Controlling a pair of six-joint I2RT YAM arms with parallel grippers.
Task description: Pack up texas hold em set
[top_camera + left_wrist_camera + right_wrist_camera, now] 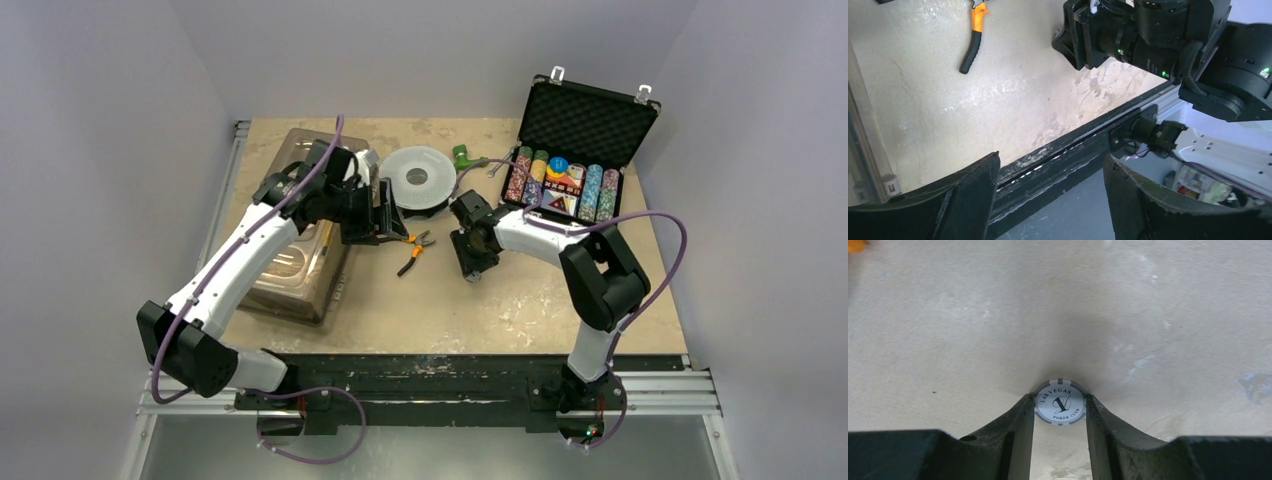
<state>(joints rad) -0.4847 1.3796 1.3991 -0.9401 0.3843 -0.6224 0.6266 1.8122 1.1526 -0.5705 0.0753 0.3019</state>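
The texas hold em set's black case [588, 118] stands open at the back right, its foam-lined lid upright. Multicoloured chip rows [560, 186] fill its tray. A single white poker chip [1060, 402] marked "Las Vegas Poker Club" lies flat on the table. My right gripper [1060, 397] is shut on it, one fingertip against each side of its rim. In the top view this gripper [470, 262] points down at mid-table, left of the case. My left gripper [1052, 157] is open and holds nothing. It hovers beside the grey spool [418, 178].
A large clear plastic bin [300, 255] sits at the left under my left arm. Orange-handled pliers [414, 250] lie between the two grippers. A small green object [463, 155] is to the right of the spool. The table's black front rail [1068, 150] shows below my left fingers.
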